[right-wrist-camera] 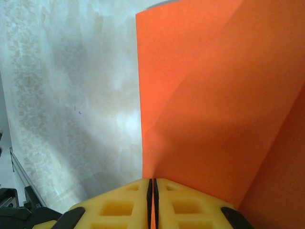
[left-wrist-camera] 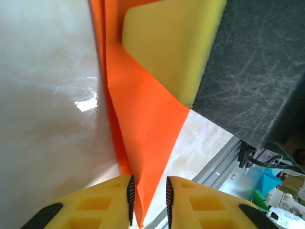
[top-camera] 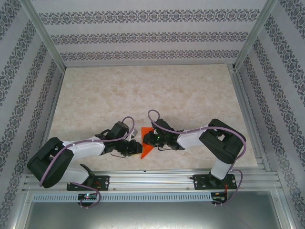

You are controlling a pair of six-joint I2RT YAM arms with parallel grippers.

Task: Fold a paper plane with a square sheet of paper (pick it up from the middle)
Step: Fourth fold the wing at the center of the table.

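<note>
Orange-red paper (right-wrist-camera: 214, 95), thin, plain and already folded into layers, is where both sets of fingers meet. We see the right fingers (right-wrist-camera: 181, 205) pressed together on one edge of it, with only a sliver of orange in the slit between them: a firm pinch. The left fingers (left-wrist-camera: 95, 205) stand a little apart, ribbed black pads on either side of the paper's pointed tip. That gap is far wider than the paper, so we judge them open around it, not clamping.

From the left wrist we see more than one layer along the long folded edge. From above, the paper shows as a small triangle between the two wrists, near the front of the pale marbled table (top-camera: 143, 90), its tip pointing toward the aluminium rail (top-camera: 157, 174). Whether it touches the table we cannot tell.

We expect it to be very light and limp. It will likely sag or twist from a single pinch, slip between smooth pads, and keep any stray crease. We would take hold beside a folded edge, where the layers stiffen it, and near the middle of that edge, not at the flimsy tip.
</note>
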